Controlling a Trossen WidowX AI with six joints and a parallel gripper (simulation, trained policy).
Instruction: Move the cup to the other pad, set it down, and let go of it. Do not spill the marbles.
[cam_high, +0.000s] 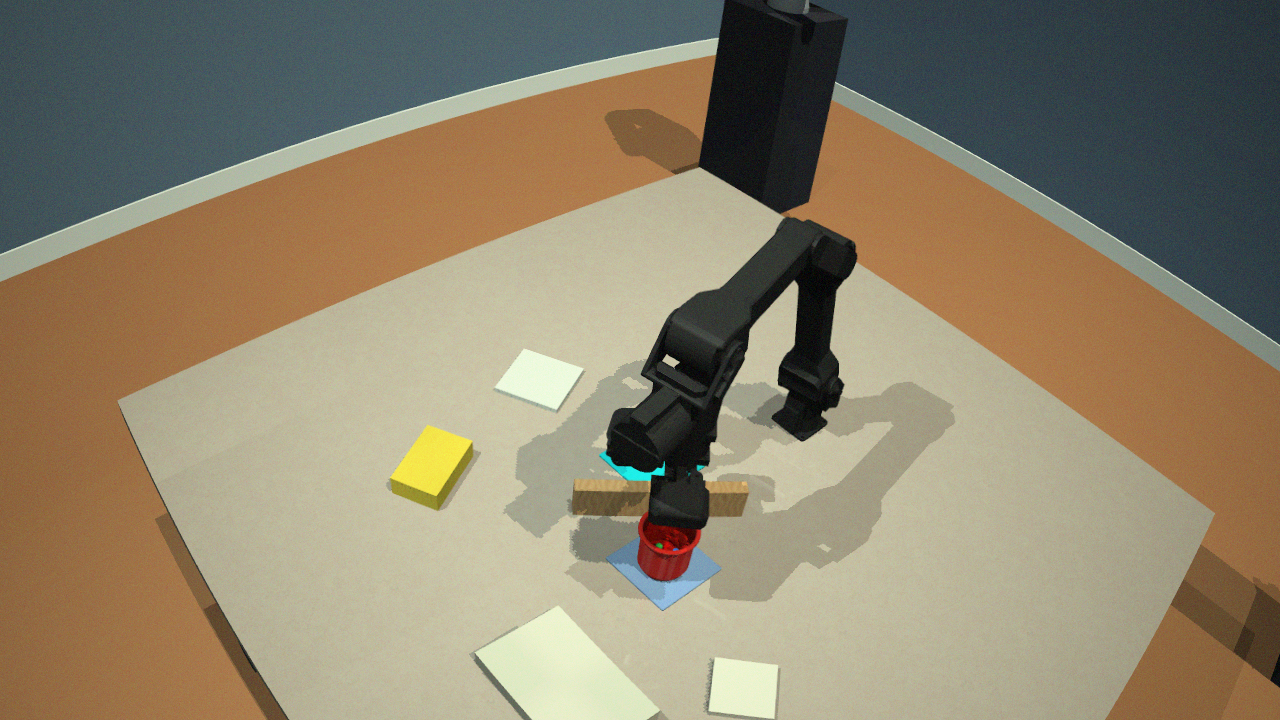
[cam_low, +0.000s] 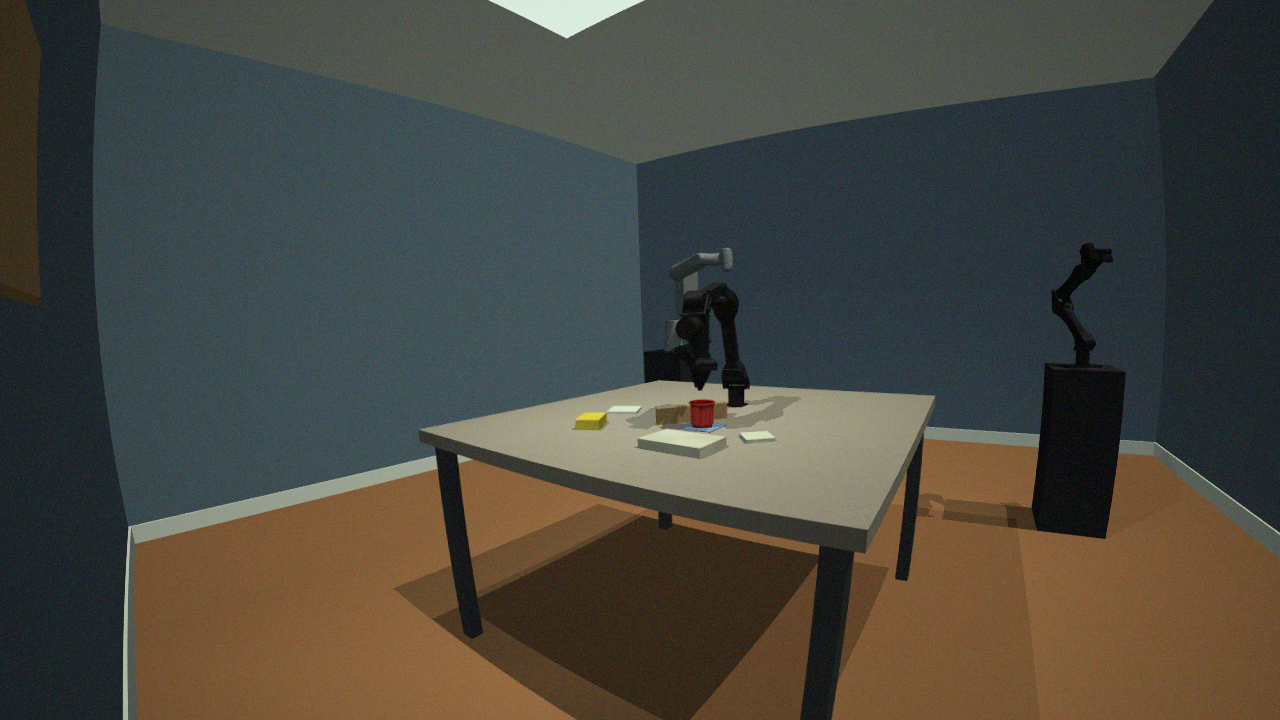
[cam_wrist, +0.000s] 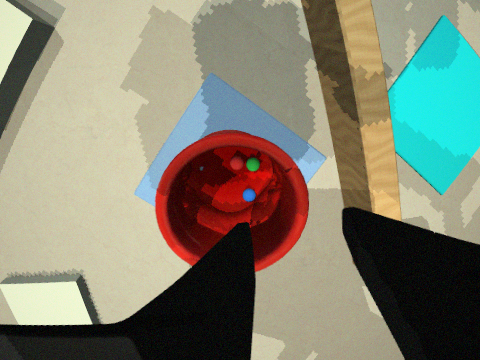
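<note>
The red cup (cam_high: 664, 557) (cam_low: 701, 414) (cam_wrist: 172, 235) is standing upright on the blue pad (cam_high: 663, 594) (cam_low: 711, 428) (cam_wrist: 220, 100), holding marbles (cam_high: 659, 545) (cam_wrist: 249, 195). Above it, the claw (cam_high: 677, 523) (cam_low: 699, 386) (cam_wrist: 296, 227) is hanging partly open, gripping nothing. The wooden block (cam_high: 611, 498) (cam_low: 671, 414) (cam_wrist: 375, 100) is lying between the blue pad and the cyan pad (cam_high: 640, 469) (cam_wrist: 435, 110).

Top looks steeply down on the counter (cam_high: 895, 626) (cam_low: 537, 447) (cam_wrist: 65, 225), exterior obliquely from farther back, wrist close overhead; all share the red cup (cam_high: 664, 557) (cam_low: 701, 414) (cam_wrist: 164, 200).
</note>
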